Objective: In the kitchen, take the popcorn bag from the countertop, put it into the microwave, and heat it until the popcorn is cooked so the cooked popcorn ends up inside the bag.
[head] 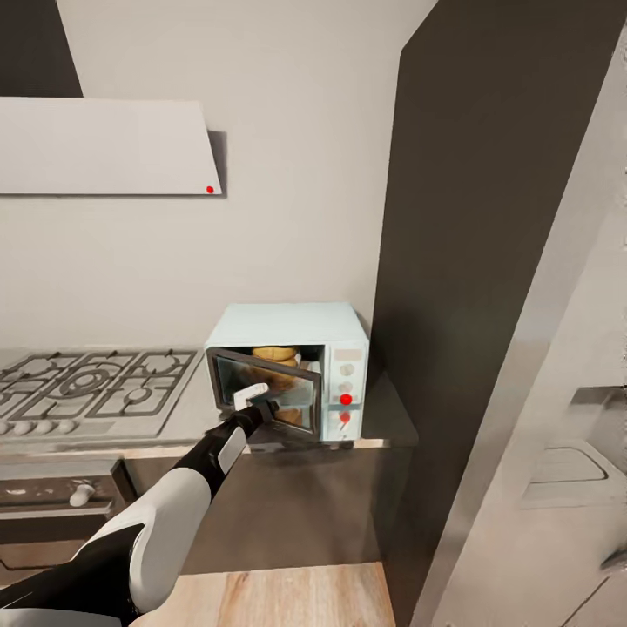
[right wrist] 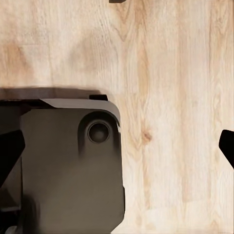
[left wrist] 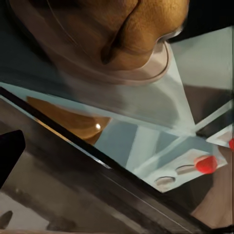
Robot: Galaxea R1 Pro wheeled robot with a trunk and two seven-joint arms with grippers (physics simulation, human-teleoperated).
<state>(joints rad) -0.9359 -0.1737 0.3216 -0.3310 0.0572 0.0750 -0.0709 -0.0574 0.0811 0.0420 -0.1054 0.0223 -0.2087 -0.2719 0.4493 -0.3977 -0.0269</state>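
Observation:
The mint-blue microwave point(head: 287, 324) stands on the grey countertop point(head: 387, 420), against a tall dark cabinet. Its glass door point(head: 266, 383) hangs partly open. The tan popcorn bag point(head: 274, 353) sits inside on the turntable. My left gripper point(head: 261, 407) is at the door's outer face, beside a white handle; its jaws look spread with nothing held. In the left wrist view the bag point(left wrist: 122, 29) shows through the glass, with one dark fingertip point(left wrist: 9, 151) at the edge. My right gripper point(right wrist: 118, 151) is open, pointing down at the wooden floor.
A steel gas hob point(head: 87, 387) lies left of the microwave, with a dark oven point(head: 52, 501) below and a pale hood point(head: 104, 144) above. The tall dark cabinet point(head: 470, 261) walls off the right side. The robot's dark base point(right wrist: 68, 170) sits under the right gripper.

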